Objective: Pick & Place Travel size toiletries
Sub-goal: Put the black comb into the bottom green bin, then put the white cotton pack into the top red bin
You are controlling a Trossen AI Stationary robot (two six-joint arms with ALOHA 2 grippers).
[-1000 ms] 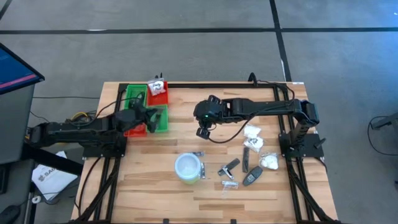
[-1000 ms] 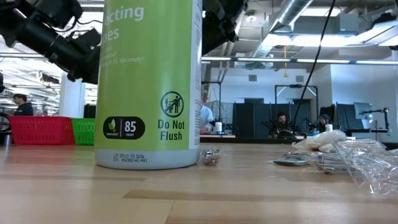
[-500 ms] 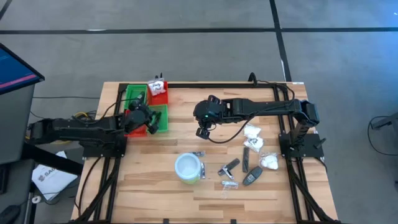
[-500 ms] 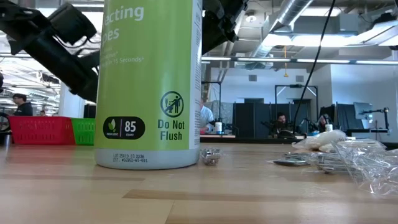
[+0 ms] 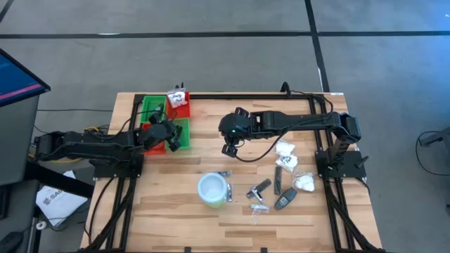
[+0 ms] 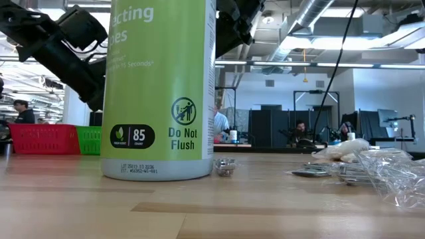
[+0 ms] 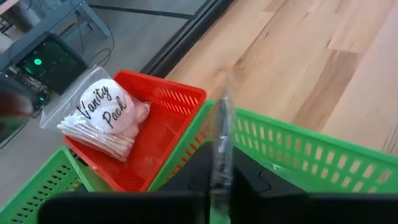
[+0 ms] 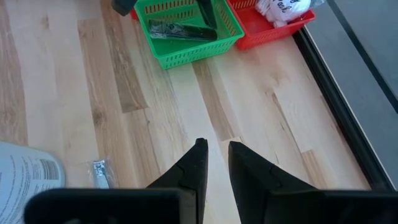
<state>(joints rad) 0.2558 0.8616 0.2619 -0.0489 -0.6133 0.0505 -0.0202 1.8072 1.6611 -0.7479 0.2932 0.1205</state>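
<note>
My left gripper (image 5: 171,136) hangs over the near green compartment (image 7: 298,148) of the red and green tray (image 5: 156,107), shut on a slim clear-wrapped toiletry (image 7: 221,134). A dark flat item (image 8: 181,31) lies in that compartment. A white "Vanity Pack" packet (image 7: 102,115) lies in the red compartment. More toiletries lie on the table's right half: white packets (image 5: 285,149) (image 5: 304,183), black sticks (image 5: 278,178) (image 5: 284,200) and clear sachets (image 5: 259,208). My right gripper (image 8: 216,148) hovers over the table's middle, a narrow gap between its fingers and nothing in it. My left gripper pinches the slim toiletry between its two fingers, by the lower end (image 7: 219,177). The rest of it sticks out past the fingertips, upright in the wrist view, over the green compartment's rim. The fingers slant down from the table's left. The item is clear of the tray.
A round white tub with a green side (image 5: 212,190) stands near the table's middle front and fills much of the low view (image 6: 159,86). A small sachet (image 8: 99,173) lies beside it. Bare wood lies between the tray and my right gripper.
My left gripper has sunk toward the green compartment, drawn back a little toward the table's left edge and rolled about its own line, still with the slim item between its fingers. My right arm has kept still.
</note>
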